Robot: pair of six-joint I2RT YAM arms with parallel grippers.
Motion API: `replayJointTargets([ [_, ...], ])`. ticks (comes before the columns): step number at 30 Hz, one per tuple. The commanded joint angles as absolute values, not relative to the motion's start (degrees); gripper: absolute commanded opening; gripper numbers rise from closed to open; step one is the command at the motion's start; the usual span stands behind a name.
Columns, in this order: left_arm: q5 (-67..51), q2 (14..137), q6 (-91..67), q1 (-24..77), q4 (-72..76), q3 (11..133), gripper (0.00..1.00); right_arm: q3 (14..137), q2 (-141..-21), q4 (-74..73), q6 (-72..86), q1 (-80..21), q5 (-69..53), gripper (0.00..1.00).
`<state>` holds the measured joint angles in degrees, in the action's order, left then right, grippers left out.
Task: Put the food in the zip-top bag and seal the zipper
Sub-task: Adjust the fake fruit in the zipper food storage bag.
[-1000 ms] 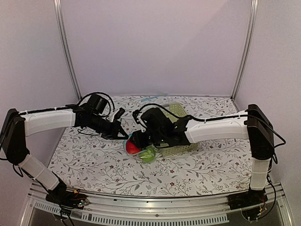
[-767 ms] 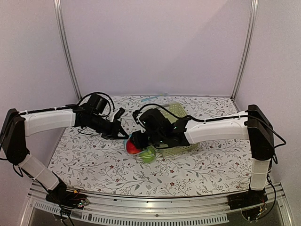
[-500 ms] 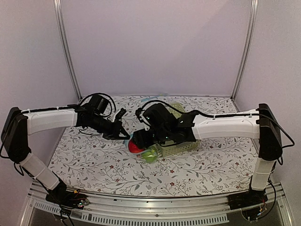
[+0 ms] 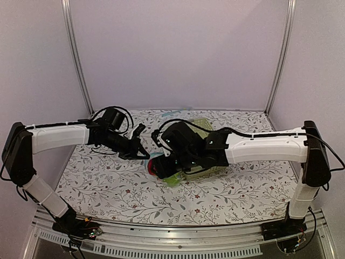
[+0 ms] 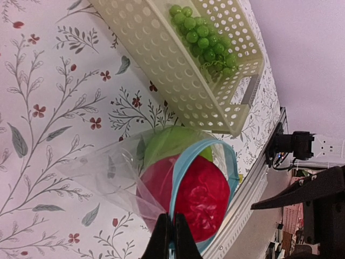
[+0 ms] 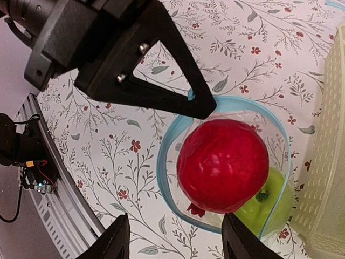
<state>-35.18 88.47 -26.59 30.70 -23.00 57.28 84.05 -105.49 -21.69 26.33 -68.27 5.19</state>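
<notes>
I have left end effector (image 5: 171,241) pinching zipper (image 5: 184,166), zip-top bag (image 5: 102,172) on tabletop (image 5: 48,108); right end effector (image 6: 173,221) spread above red apple (image 6: 222,164), in mouth atop green apple (image 6: 268,209). Loading looks done; next nudge deeper, press zipper shut

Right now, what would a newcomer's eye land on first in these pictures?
The glossy red apple sits in the open mouth of the clear zip-top bag, mid-table, a green apple deeper inside. The left pincer pinches the bag's blue zipper; the right pincer hovers open above. Green grapes lie in the basket beside.
</notes>
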Motion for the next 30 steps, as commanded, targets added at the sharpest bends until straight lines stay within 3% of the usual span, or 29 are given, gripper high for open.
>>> replayJointTargets([
  [1,-35.65,88.60,-26.59,30.09,-22.80,58.73,0.00,86.73,-108.65,-24.74,27.88,-69.36,6.26,0.57],
  [13,-36.12,87.92,-26.52,30.13,-23.10,58.65,0.00,96.24,-116.29,-30.60,24.62,-69.41,14.05,0.53],
  [24,-35.94,87.79,-26.31,30.06,-23.34,58.70,0.00,98.06,-114.85,-32.83,23.48,-69.38,15.14,0.52],
  [30,-36.12,87.78,-26.29,30.08,-23.35,59.04,0.00,99.83,-117.41,-33.77,22.58,-69.42,16.88,0.44],
])
